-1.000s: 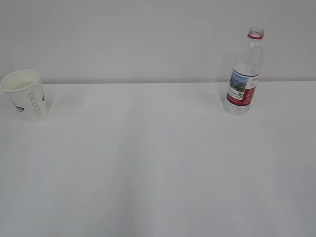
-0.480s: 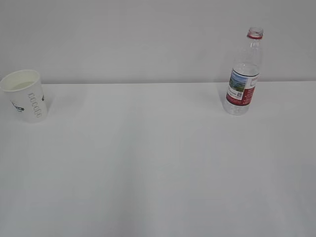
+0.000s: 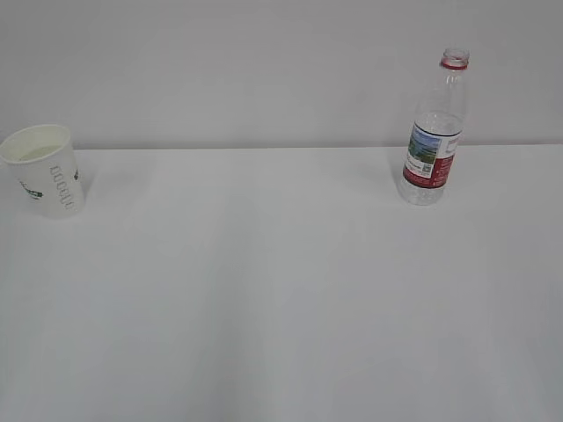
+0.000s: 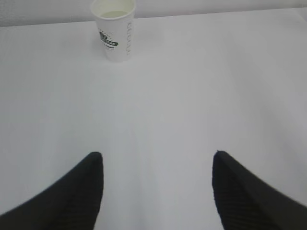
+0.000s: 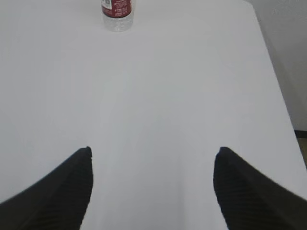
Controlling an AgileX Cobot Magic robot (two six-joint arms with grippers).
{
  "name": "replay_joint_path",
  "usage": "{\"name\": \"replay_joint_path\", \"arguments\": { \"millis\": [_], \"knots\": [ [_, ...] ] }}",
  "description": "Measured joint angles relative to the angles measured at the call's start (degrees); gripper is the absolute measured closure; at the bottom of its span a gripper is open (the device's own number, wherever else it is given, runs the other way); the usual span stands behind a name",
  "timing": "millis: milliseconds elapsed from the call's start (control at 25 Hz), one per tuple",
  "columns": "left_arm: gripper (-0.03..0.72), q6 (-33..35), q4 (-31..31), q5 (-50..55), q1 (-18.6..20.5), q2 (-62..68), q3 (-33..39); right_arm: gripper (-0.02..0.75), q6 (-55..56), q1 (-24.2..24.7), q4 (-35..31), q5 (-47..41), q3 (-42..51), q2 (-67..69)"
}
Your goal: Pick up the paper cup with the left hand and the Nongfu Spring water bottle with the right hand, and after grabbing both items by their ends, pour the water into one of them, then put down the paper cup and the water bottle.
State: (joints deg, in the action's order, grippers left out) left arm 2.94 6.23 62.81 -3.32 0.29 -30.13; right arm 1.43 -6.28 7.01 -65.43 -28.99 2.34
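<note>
The white paper cup (image 3: pixel 46 170) stands upright at the table's far left, with liquid visible inside; the left wrist view shows the paper cup (image 4: pixel 114 29) far ahead, slightly left. The capless Nongfu Spring water bottle (image 3: pixel 435 132) stands upright at the back right; only the base of the water bottle (image 5: pixel 116 13) shows in the right wrist view, far ahead. My left gripper (image 4: pixel 157 155) is open with nothing between its black fingers (image 4: pixel 79 191). My right gripper (image 5: pixel 153 151) is open and empty too. Neither arm appears in the exterior view.
The white table (image 3: pixel 281 290) spreads between cup and bottle. A pale wall (image 3: pixel 264 61) rises behind it. The table's right edge (image 5: pixel 278 91) shows in the right wrist view, with floor beyond.
The cup has not moved on the table at the far left. The bottle has not moved.
</note>
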Motion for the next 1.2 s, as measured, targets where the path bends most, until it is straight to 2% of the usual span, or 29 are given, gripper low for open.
{"name": "replay_joint_path", "arguments": {
  "millis": [280, 720, 1200],
  "knots": [
    [0.172, 0.00, -0.25, 0.00, -0.54, 0.00, 0.00, 0.149, 0.10, 4.44, 0.11, 0.00, 0.00, -3.18],
    [0.172, 0.00, -0.34, 0.00, 2.04, 0.00, 0.00, 0.149, 0.10, 4.54, 0.11, 0.00, 0.00, -3.18],
    [0.172, 0.00, -0.34, 0.00, 2.04, 0.00, 0.00, 0.149, 0.10, 4.54, 0.11, 0.00, 0.00, -3.18]
  ]
}}
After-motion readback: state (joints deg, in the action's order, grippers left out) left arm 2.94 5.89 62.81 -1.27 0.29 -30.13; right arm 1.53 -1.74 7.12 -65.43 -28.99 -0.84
